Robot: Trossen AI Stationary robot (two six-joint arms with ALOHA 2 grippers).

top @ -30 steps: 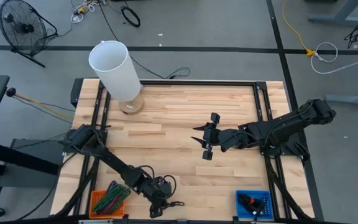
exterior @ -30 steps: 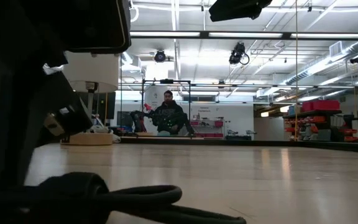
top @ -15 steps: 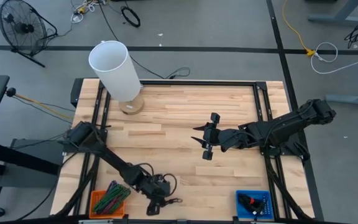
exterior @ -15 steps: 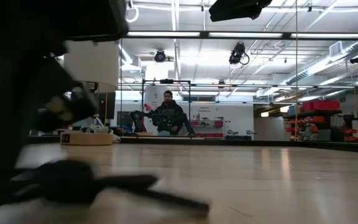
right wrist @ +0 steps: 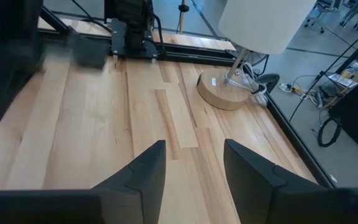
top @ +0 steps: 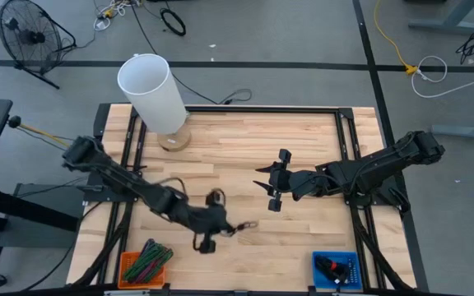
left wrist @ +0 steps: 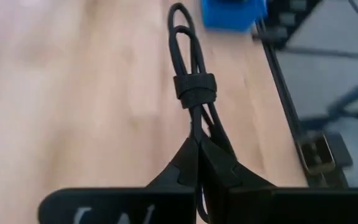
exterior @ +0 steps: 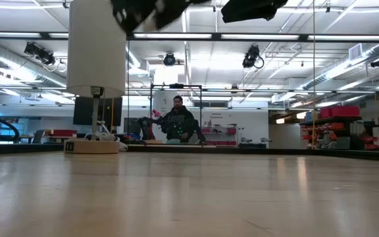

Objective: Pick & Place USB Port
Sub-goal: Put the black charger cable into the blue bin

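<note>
Orange bin (top: 145, 265): at 7 o'clock on the surface, a small plastic tray stuffed with bright, thin cables.
Lamp (top: 153, 94): toward 11 o'clock, a smooth white cylinder shade on a round wooden foot.
Left claw (top: 210, 222): lifted over the surface just left of centre, fingers pinched together on the USB cable (left wrist: 192, 81); from its wrist camera the black cord hangs out ahead of the tips.
USB cable: matte black and rubbery, folded into a narrow loop and cinched by a strap; its end trails toward 3 o'clock of the claw.
Progress: the pick looks done and the carry underway; I'd say the placing remains.
Surface (top: 245, 148): pale butcher-block planks, dark metal frame.
Right claw (top: 273, 182): waiting at centre-right, fingers spread, nothing between them.
Blue bin (top: 336, 269): at 5 o'clock, hard plastic, dark items inside; likely the destination.
</note>
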